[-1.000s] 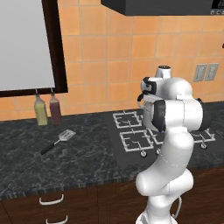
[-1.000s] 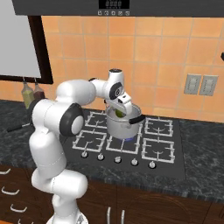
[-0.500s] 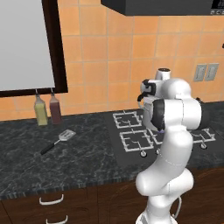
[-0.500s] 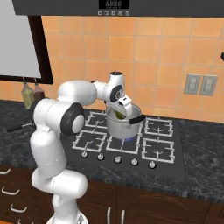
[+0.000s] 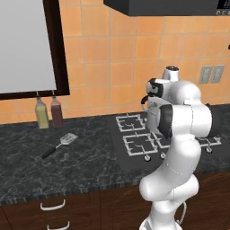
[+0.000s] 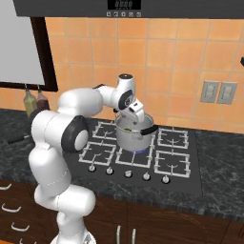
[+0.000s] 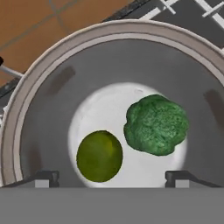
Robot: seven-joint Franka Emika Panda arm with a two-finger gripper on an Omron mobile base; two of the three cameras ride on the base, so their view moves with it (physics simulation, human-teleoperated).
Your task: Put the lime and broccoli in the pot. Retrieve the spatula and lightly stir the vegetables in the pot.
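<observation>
The steel pot (image 7: 26, 100) lies right below my hand, and in the right base view the pot (image 6: 134, 137) stands on a middle stove burner. On its bottom the yellow-green lime (image 7: 99, 155) rests beside the dark green broccoli (image 7: 156, 124), close but apart. My gripper (image 7: 112, 179) is open, its fingertips (image 7: 46, 177) spread wide with nothing held; it hovers over the pot's rim (image 6: 136, 113). The spatula (image 5: 60, 144) lies flat on the dark counter far to the left of the stove, black handle toward the front.
Two bottles (image 5: 42, 113) (image 5: 56, 112) stand against the tiled wall behind the spatula. The stove's other burners (image 6: 170, 162) are bare, with knobs (image 6: 127, 174) along its front edge. A range hood (image 6: 128, 5) hangs overhead.
The hand has barely shifted above the pot. The lime has gone from the pot's mouth down to its bottom; the broccoli, pot and spatula lie where they were.
</observation>
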